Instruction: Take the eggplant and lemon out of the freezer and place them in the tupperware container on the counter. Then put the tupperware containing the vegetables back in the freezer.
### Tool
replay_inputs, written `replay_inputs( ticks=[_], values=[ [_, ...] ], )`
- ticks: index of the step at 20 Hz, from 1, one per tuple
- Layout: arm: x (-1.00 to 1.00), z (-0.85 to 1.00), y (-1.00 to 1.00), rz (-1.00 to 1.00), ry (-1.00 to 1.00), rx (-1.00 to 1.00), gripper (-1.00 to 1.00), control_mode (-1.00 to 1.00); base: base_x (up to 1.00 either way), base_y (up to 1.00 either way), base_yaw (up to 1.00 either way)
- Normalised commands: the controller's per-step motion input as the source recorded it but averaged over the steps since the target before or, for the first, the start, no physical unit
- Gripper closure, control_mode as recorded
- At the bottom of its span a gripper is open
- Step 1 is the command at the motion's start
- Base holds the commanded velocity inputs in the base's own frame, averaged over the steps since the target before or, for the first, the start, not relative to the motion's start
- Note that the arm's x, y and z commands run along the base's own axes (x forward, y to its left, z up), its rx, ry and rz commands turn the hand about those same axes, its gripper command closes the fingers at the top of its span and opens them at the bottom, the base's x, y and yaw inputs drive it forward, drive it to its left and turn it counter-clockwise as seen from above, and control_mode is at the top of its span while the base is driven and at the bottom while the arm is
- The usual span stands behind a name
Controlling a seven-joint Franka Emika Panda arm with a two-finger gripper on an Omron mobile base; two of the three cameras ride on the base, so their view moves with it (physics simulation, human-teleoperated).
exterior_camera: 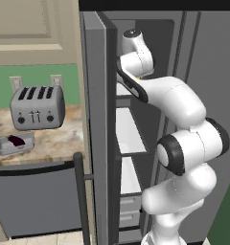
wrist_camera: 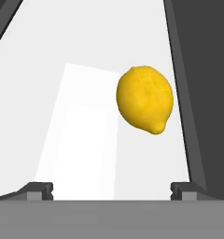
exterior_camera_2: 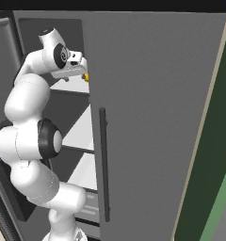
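The white shelf (wrist_camera: 86, 140) lies bare ahead and left of the lemon (wrist_camera: 144, 99). The lemon sits near the shelf's right edge, close beside the freezer (wrist_camera: 198, 70) wall.

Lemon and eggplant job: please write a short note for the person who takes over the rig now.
Gripper: jaws wide open, holding nothing, reaching into the open freezer at an upper shelf.
Lemon: lying on the white shelf ahead of the jaws, toward the right fingertip, not gripped.
Eggplant: already in the tupperware container on the counter, in front of the toaster.
Done: eggplant moved.
Left: grasp the lemon, put it in the container, return the container to the freezer.
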Motion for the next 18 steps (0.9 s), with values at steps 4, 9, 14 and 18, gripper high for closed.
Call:
replay_inputs(
  ticks=[4, 9, 14, 18],
  values=[
    [0.09, 0.0, 0.0, 0.0, 0.02, 0.0, -1.0, -1.0, 0.0, 0.0, 0.0],
    [0.17, -0.01, 0.0, 0.0, 0.0, -0.01, -1.0, -1.0, 0.0, 0.0, 0.0],
    [0.25, 0.0, 0.0, 0.0, 0.0, -0.01, -1.0, -1.0, 0.0, 0.0, 0.0],
    [0.24, 0.0, 0.0, 0.0, 0.0, 0.0, -1.0, -1.0, 0.0, 0.0, 0.0]
  ],
)
